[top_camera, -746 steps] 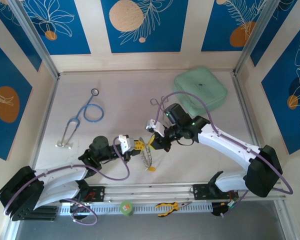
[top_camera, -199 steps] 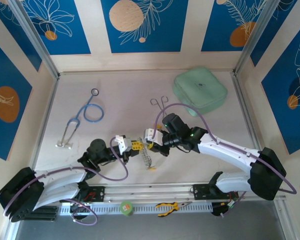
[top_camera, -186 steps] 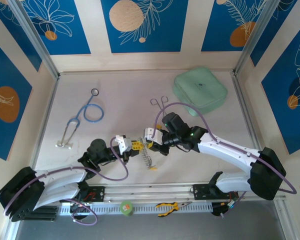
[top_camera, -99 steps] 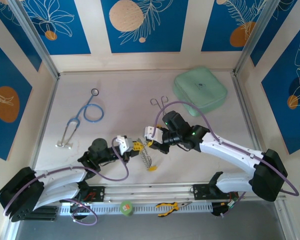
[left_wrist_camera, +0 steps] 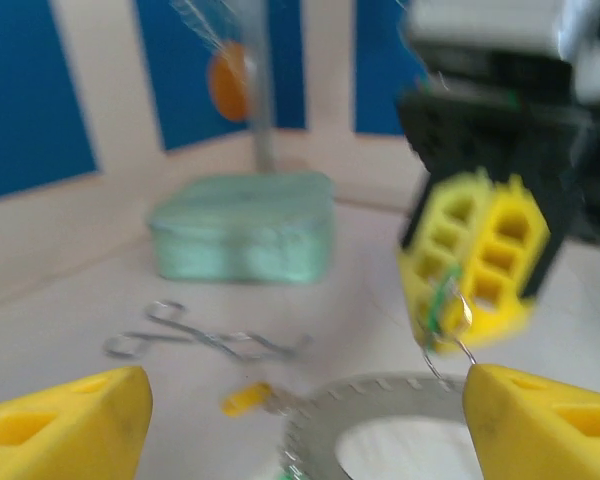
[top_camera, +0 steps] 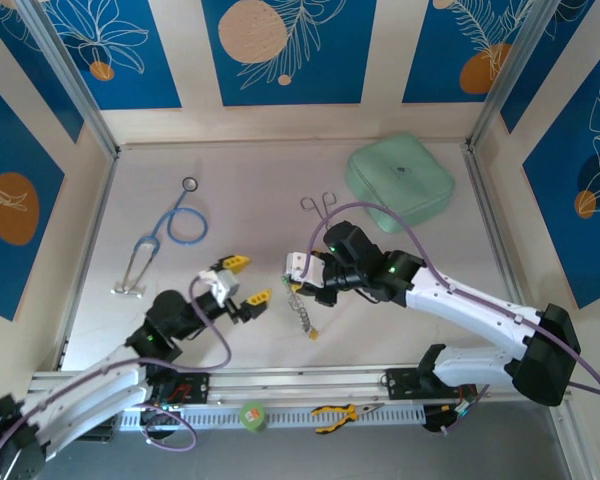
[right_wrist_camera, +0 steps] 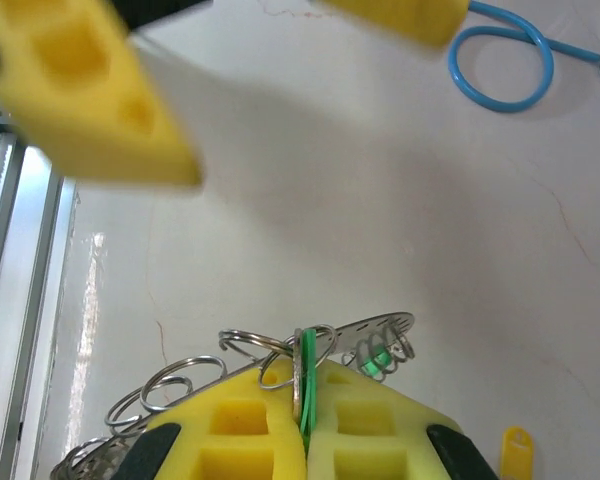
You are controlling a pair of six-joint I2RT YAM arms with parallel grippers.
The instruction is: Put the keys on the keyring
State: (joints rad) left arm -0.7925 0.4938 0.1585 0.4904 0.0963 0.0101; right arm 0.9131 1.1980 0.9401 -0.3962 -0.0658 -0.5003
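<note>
The keyring (top_camera: 302, 312) is hanging from your right hand (top_camera: 298, 287) near the front middle of the table (top_camera: 250, 190). Whether its low end is touching the surface, you cannot tell. It is a flat silvery band with a smooth inner edge, and small wire loops are fringing its rim. A green key (right_wrist_camera: 305, 382) is sitting in one of those loops, and your right hand's yellow honeycomb pads (right_wrist_camera: 250, 430) are pressing together on that key. A yellow key (top_camera: 312, 334) is lying at the ring's near end.

Your left hand (top_camera: 247, 280) is hovering just left of the ring, apart from it, with its fingers (left_wrist_camera: 65, 420) standing wide and nothing between them. Bare pale table is lying open around and behind it.

Steel forceps (top_camera: 320, 205) are lying behind the right hand. A soft mint pouch (top_camera: 400, 185) is resting near the far right wall. A blue-tubed stethoscope (top_camera: 175, 225) is lying well off to the left.
</note>
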